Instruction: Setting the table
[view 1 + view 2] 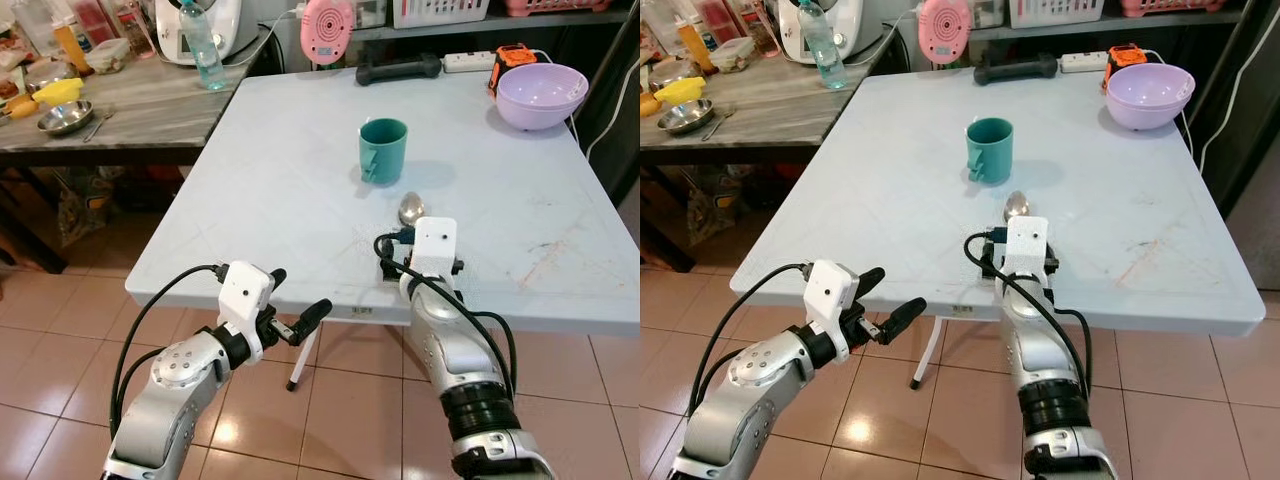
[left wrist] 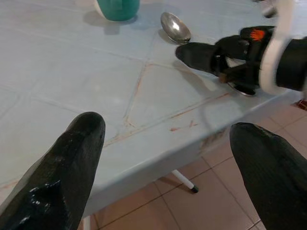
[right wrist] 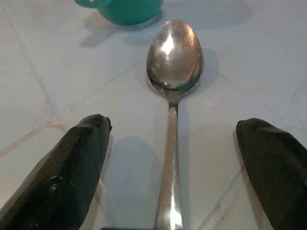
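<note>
Our grippers at the table's near edge

Our left gripper [image 1: 296, 303] hangs spread off the table [image 1: 260, 190]; our right gripper [image 3: 175, 158], fingers apart, straddles the spoon [image 3: 172, 91] lying flat just before the green mug [image 1: 383, 150].

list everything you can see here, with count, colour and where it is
metal spoon: one, silver, on the white table, bowl end toward the mug, handle between the right jaws
ceramic mug: one, teal, upright at table centre
plastic bowl: one, lilac, far right corner
dumbbell: one, black, far edge
power strip: one, white, far edge
water bottle: one, clear, on the wooden side table
steel bowl: one, silver, side table
left gripper: one, black, open, off the table's near edge
right gripper: one, black, open, straddling the spoon handle
</note>
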Controlling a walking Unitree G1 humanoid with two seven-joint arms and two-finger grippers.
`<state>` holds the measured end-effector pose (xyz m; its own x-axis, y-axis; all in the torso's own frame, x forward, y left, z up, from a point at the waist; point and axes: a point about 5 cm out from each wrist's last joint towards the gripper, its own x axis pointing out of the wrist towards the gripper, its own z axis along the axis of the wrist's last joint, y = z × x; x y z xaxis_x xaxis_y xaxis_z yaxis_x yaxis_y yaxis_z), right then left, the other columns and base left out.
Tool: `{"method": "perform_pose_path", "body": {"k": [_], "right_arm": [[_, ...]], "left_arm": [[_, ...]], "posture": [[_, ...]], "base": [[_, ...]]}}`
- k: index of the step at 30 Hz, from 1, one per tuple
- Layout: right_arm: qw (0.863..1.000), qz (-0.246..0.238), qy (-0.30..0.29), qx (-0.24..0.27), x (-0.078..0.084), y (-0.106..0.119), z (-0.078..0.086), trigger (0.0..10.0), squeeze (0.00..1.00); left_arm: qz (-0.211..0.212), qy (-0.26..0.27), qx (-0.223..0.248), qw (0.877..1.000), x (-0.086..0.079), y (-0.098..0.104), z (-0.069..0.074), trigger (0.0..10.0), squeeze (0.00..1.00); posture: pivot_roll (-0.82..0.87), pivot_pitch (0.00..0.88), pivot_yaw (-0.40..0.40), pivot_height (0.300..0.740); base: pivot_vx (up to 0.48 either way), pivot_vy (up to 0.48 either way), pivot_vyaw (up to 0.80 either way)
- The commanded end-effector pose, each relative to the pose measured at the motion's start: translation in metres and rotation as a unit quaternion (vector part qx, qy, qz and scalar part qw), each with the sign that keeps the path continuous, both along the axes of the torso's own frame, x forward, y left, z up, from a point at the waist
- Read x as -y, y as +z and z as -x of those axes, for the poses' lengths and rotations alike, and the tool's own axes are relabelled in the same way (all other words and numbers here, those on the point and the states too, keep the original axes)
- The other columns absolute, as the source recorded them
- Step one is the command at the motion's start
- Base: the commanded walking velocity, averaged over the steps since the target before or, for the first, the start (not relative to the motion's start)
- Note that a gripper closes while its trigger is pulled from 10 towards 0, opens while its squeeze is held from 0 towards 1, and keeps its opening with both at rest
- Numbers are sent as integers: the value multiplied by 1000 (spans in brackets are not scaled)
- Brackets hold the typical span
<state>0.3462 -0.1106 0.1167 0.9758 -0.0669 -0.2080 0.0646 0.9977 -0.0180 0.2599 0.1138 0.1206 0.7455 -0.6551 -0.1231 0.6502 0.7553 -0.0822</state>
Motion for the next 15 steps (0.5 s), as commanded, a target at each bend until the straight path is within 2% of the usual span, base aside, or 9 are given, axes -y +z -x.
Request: {"method": "perform_pose_path", "body": {"k": [1, 7, 8, 10, 15], "right_arm": [[1000, -4, 1, -10, -6, -3, -2, 10000, 0], [1000, -9, 13, -22, -10, -7, -7, 10000, 0], [1000, -15, 6, -26, -10, -9, -8, 4549, 0], [999, -18, -1, -27, -10, -9, -9, 0, 0], [999, -24, -7, -26, -11, -10, -9, 0, 0]], "left_arm": [[-6, 1, -1, 1000, -5, 1, 2, 10000, 0], [-4, 4, -5, 1000, -5, 1, 4, 10000, 0], [-4, 5, -6, 1000, -5, 1, 5, 10000, 0], [-4, 4, -7, 1000, -5, 1, 6, 10000, 0], [4, -6, -10, 1000, -1, 2, 8, 10000, 0]], "posture": [[-67, 130, 137, 740], [-61, 135, 140, 740], [-61, 134, 139, 740], [-62, 133, 139, 740], [-66, 129, 135, 740]], "base": [[0, 0, 0], [0, 0, 0], [0, 0, 0], [0, 0, 0], [0, 0, 0]]}}
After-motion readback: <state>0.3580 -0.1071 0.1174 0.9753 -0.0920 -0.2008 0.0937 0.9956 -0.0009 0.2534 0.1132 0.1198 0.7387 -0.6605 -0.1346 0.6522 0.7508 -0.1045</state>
